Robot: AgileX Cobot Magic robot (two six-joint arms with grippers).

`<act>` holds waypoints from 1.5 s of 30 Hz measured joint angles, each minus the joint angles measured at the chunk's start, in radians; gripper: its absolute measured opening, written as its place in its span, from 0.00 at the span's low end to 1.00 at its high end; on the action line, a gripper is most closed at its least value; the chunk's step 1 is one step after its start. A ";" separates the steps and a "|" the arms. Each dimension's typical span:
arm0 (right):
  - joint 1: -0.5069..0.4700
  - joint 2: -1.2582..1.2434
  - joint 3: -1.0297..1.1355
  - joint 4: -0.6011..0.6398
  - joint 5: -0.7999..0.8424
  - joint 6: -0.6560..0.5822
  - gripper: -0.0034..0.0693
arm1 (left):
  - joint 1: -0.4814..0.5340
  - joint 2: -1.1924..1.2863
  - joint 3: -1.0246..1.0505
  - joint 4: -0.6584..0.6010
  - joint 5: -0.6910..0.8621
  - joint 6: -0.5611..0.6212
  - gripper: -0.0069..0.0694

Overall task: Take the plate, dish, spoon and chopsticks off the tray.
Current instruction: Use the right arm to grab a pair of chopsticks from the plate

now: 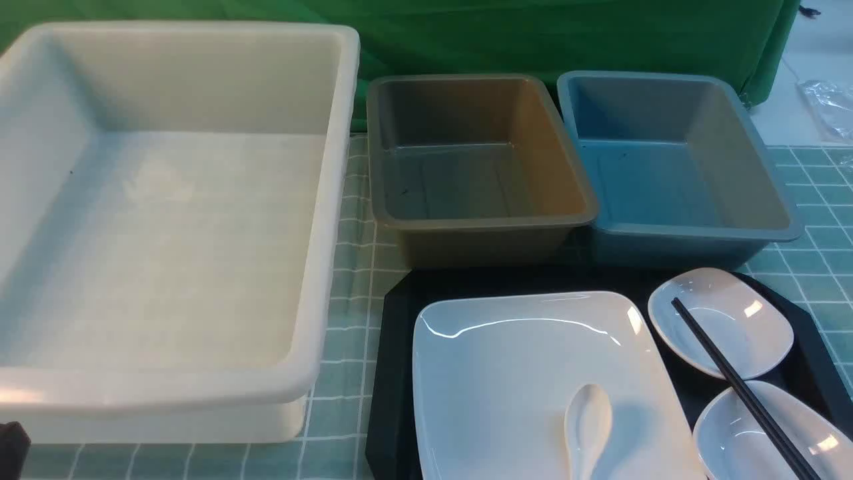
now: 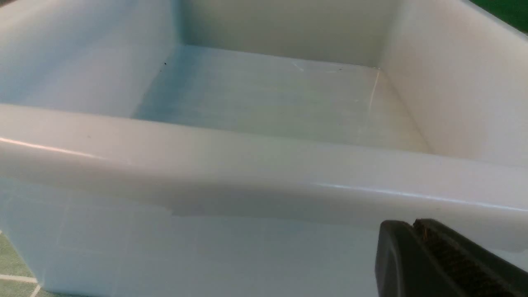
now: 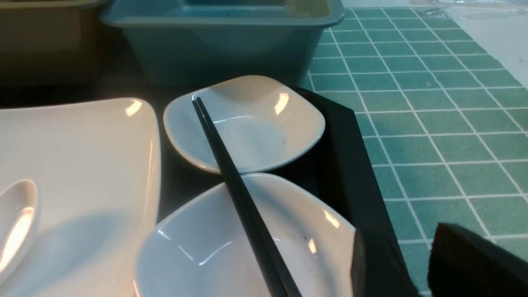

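Near the right rim of the tray (image 3: 350, 165), right jaws stand apart; left jaws meet beside the white bin (image 2: 247, 165).

Chopsticks (image 1: 741, 388) cross both dishes (image 1: 753, 327) (barring them); plate (image 1: 520, 373) mostly lies open.

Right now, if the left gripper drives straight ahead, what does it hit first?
Most likely the white bin: the shut left gripper faces its near outer wall, just under the rim. How far off the wall is, the view doesn't show.
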 joint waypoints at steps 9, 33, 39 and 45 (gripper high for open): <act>0.000 0.000 0.000 0.000 0.000 0.000 0.38 | 0.000 0.000 0.000 0.000 0.000 0.000 0.12; 0.000 0.000 0.000 0.000 0.000 0.000 0.38 | 0.000 0.000 0.000 -0.349 -0.547 -0.195 0.12; 0.000 0.000 0.000 0.160 -0.231 0.153 0.38 | 0.000 0.000 0.000 -0.267 -0.836 -0.486 0.12; 0.000 0.000 0.000 0.244 -0.463 0.341 0.38 | 0.000 0.059 -0.181 -0.102 -0.807 -0.656 0.12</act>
